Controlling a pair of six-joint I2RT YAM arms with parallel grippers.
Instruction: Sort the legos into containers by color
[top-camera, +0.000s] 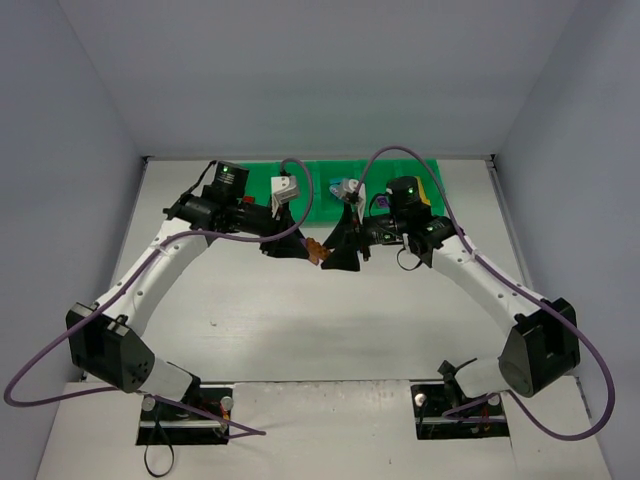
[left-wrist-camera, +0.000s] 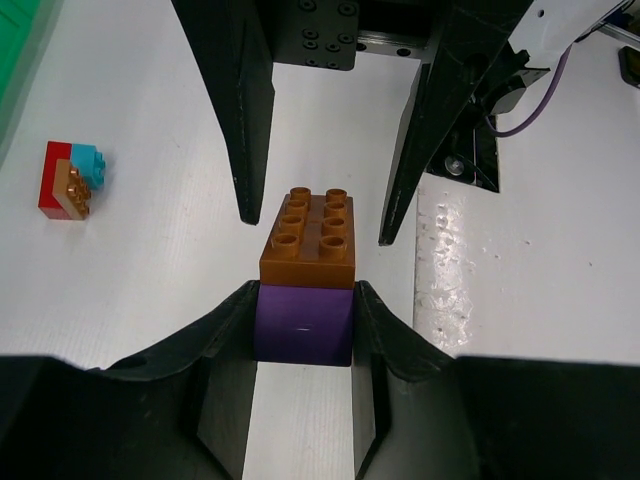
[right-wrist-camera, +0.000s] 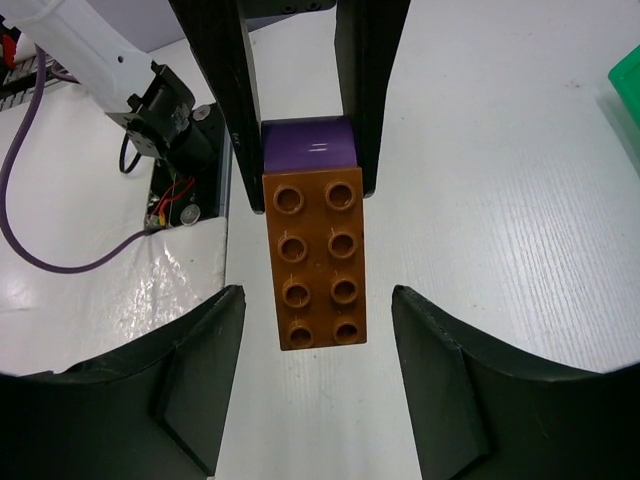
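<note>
A purple lego (left-wrist-camera: 304, 325) with a long brown lego (left-wrist-camera: 308, 235) stuck to it is pinched between my left gripper's (left-wrist-camera: 305, 300) fingers, so that gripper is shut on the purple one. The pair is held above the table between the two arms (top-camera: 318, 250). In the right wrist view the brown lego (right-wrist-camera: 318, 262) lies between my right gripper's (right-wrist-camera: 318, 300) fingers, which stand open with a gap on both sides. The purple lego (right-wrist-camera: 308, 148) shows behind it. The green containers (top-camera: 262, 180) run along the back of the table.
A small cluster of red, cyan and brown legos (left-wrist-camera: 70, 180) lies on the table to the right of the left gripper, near the tray's corner (left-wrist-camera: 15, 40). Some pieces sit in the tray compartments (top-camera: 345, 187). Purple cables loop over both arms.
</note>
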